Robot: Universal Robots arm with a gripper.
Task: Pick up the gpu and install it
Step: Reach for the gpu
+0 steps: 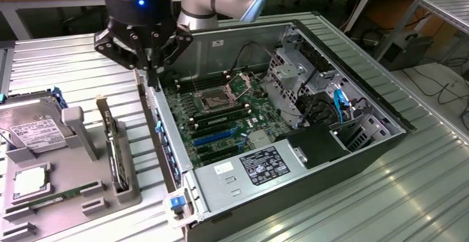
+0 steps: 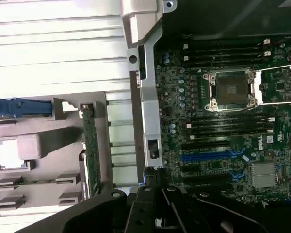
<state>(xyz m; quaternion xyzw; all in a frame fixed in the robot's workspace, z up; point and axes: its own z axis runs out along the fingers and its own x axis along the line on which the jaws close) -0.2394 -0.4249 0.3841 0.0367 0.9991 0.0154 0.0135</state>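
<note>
Gpu point(image 1: 116, 155) upright in grey holder point(image 1: 73, 168); motherboard point(image 1: 219, 122) inside open computer case point(image 1: 234, 47)

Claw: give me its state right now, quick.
Claw: closed, with nothing visibly held. It hangs over the rear edge of the computer case. The gpu stands in the grey tray.

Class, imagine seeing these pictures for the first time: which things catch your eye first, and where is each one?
The open dark computer case, its green motherboard exposed, lies across the middle of the corrugated metal table. The robot's black tool hangs shut over the case's wall on the exterior view's left. Further left, a grey tray holds the thin dark gpu card upright.
</note>
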